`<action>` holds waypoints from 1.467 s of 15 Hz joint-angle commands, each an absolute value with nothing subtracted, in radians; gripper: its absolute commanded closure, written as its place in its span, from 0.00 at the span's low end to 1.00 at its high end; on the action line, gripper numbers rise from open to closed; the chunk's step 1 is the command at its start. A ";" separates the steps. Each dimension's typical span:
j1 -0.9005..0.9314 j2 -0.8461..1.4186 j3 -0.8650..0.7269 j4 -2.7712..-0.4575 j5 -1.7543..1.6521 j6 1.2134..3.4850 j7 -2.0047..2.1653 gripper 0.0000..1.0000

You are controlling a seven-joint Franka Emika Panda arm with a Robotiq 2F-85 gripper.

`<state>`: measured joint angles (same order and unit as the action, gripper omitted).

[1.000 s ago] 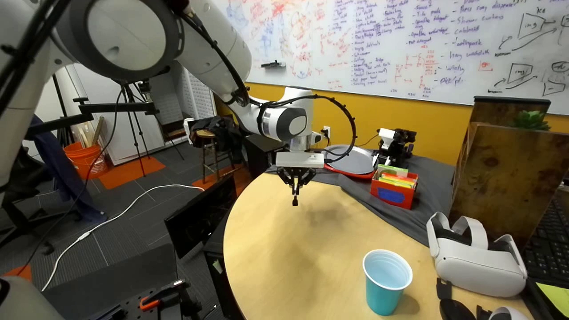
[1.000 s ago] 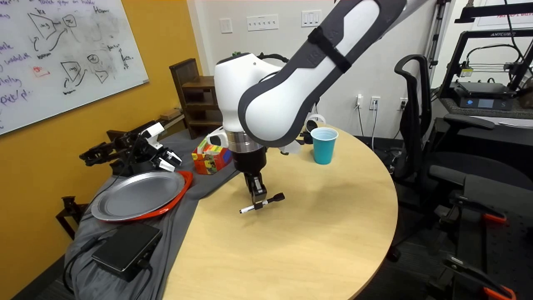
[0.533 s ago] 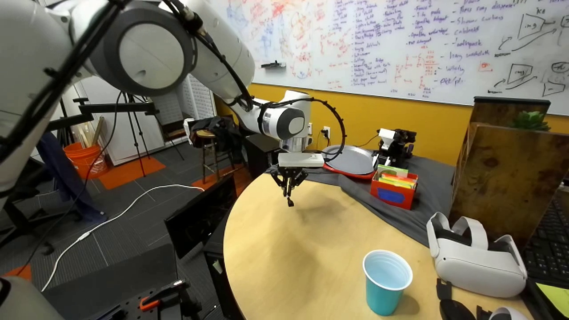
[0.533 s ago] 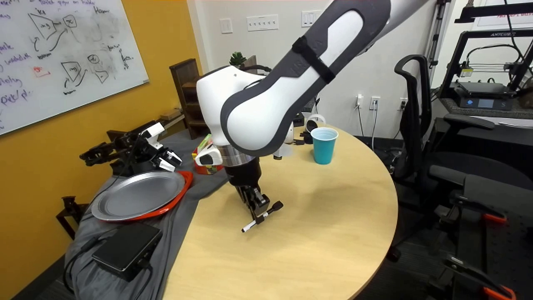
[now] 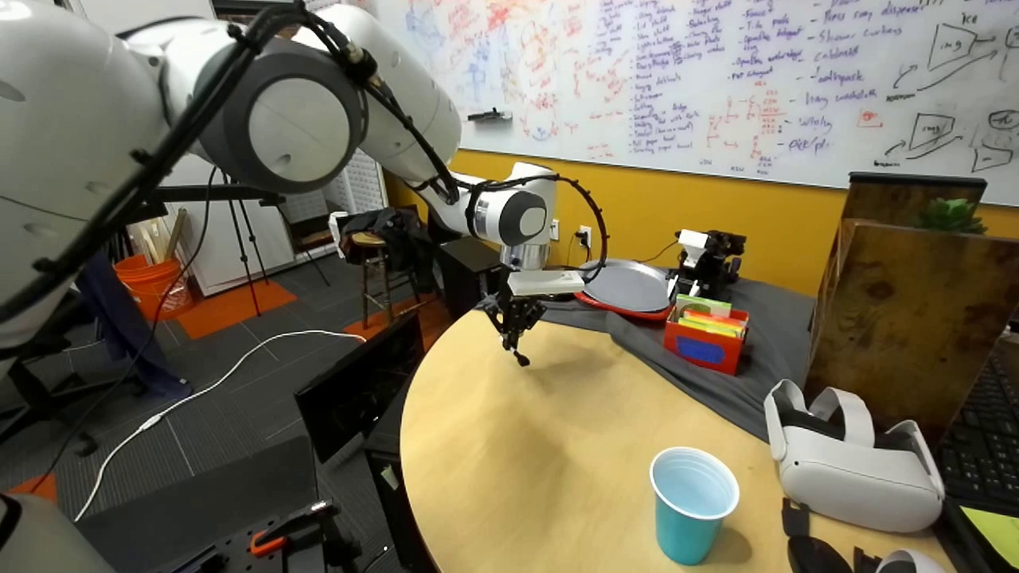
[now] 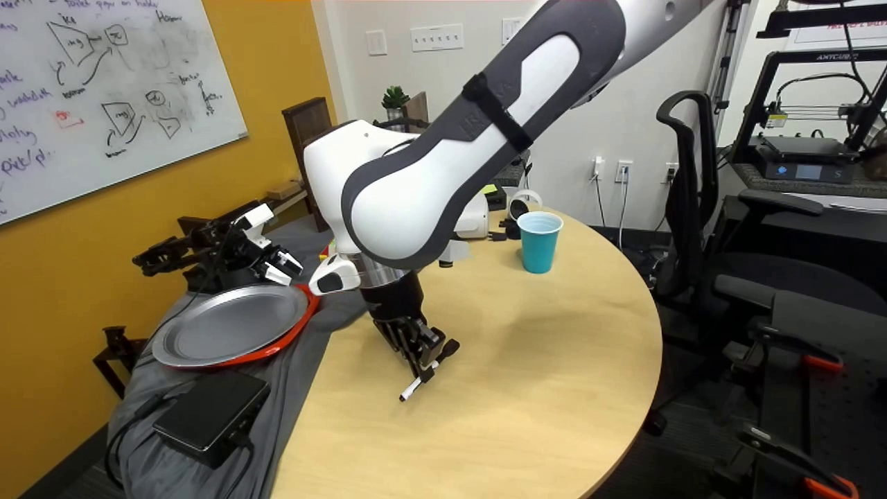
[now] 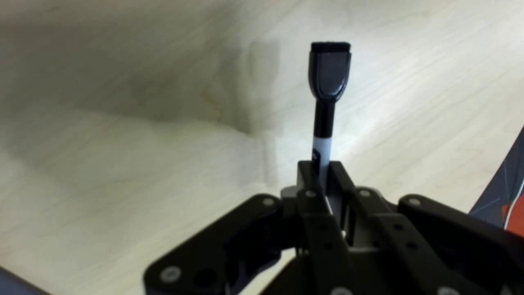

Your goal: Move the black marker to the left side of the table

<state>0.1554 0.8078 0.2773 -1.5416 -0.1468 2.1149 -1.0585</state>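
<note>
Over the table [image 6: 527, 409], the marker [image 7: 324, 119] was clamped between the gripper [image 7: 321, 174] fingers [image 7: 304, 174]; if it was released too high, a bounce or roll was risked.

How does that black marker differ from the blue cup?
The marker is thin and stick-like; the cup is wide and hollow. The marker is black and white, the cup blue with a white rim. The marker is clamped in the gripper; the cup stands upright on the table. Both show some white.
</note>
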 commanded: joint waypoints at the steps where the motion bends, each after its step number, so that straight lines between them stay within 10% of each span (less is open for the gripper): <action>1: 0.180 0.843 0.266 -1.478 -0.171 2.085 -1.116 0.97; 12: 0.193 0.859 0.267 -1.493 -0.195 2.243 -1.180 0.97; 14: 0.194 0.859 0.268 -1.494 -0.192 2.253 -1.177 0.63; 22: 0.183 0.854 0.273 -1.493 -0.172 2.232 -1.169 0.15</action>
